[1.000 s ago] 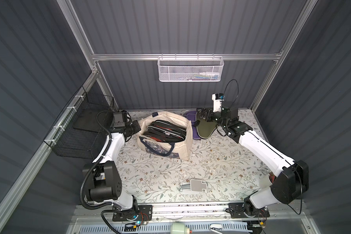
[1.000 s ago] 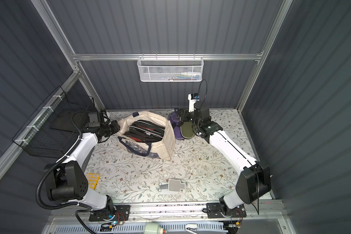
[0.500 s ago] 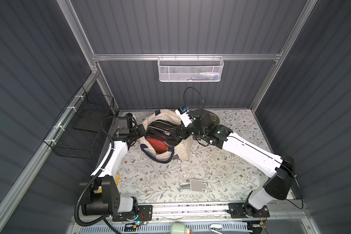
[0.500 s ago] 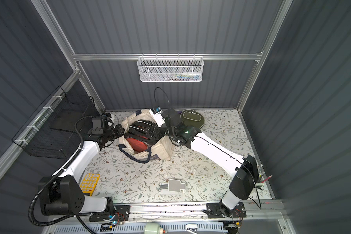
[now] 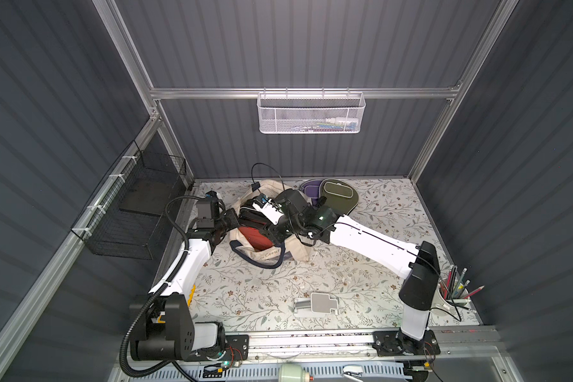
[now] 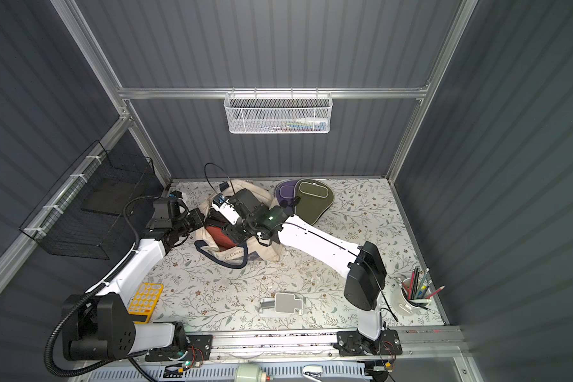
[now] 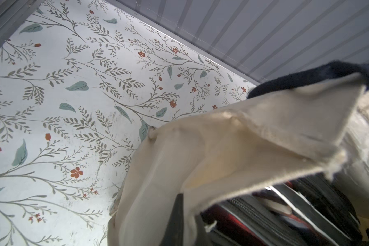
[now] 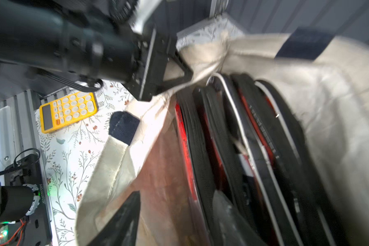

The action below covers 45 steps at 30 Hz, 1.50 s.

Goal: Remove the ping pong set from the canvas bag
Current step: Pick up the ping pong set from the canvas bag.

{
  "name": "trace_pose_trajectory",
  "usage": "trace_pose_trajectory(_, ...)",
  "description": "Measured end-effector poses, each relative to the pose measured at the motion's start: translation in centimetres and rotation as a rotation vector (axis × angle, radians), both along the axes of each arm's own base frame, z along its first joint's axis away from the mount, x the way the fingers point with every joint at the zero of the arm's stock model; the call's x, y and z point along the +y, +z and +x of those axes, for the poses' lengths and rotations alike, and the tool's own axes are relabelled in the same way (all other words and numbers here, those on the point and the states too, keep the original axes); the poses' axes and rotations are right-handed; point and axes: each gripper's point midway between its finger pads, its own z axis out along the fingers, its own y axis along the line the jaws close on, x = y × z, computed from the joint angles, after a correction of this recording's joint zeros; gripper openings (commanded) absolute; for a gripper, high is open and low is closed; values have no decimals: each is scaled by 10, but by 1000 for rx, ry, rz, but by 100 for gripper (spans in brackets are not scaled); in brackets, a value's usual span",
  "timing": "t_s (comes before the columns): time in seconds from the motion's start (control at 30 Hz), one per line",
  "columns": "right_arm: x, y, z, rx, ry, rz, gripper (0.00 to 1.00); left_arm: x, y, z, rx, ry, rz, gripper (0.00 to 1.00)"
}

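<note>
The cream canvas bag (image 5: 295, 249) (image 6: 268, 251) (image 7: 243, 138) (image 8: 328, 106) sits at the back of the table with its mouth open. My left gripper (image 5: 234, 220) (image 6: 201, 215) (image 7: 188, 223) is shut on the bag's left rim and holds it up. Black-and-red zipped paddle cases of the ping pong set (image 8: 264, 138) (image 5: 255, 236) (image 6: 217, 236) stand packed inside. My right gripper (image 8: 177, 193) (image 5: 268, 231) reaches into the mouth, one finger on each side of a red case's edge. The blur hides whether the fingers press on it.
A green paddle case (image 5: 339, 195) and a purple one (image 5: 308, 191) lie to the right of the bag. A yellow calculator (image 6: 145, 297) (image 8: 68, 110) lies front left, a grey stand (image 5: 316, 302) front centre, a pencil cup (image 5: 454, 294) front right. A black wire basket (image 5: 136, 211) hangs on the left wall.
My right arm swung from the green case at the back right into the bag's mouth, and its jaws narrowed. The left gripper shifted the rim, exposing a red case.
</note>
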Motion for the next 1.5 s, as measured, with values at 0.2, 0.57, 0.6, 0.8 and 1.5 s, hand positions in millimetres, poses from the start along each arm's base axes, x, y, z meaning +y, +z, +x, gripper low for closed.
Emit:
trace_pose_trajectory(0.2,13,-25,10,10,14,-62,48,3,-1,-3,-13,20,1,0)
trace_pose_trajectory(0.57,33,-45,24,-1,37,-96,35,5,-1,-4,-14,31,5,0)
trace_pose_trajectory(0.6,33,-49,24,3,38,-104,35,5,-1,-4,-14,31,5,0)
trace_pose_trajectory(0.8,35,-60,24,13,42,-119,36,6,-1,-4,-14,33,7,0)
trace_pose_trajectory(1.5,33,-69,46,-11,3,-129,54,7,-2,-4,-14,39,11,0)
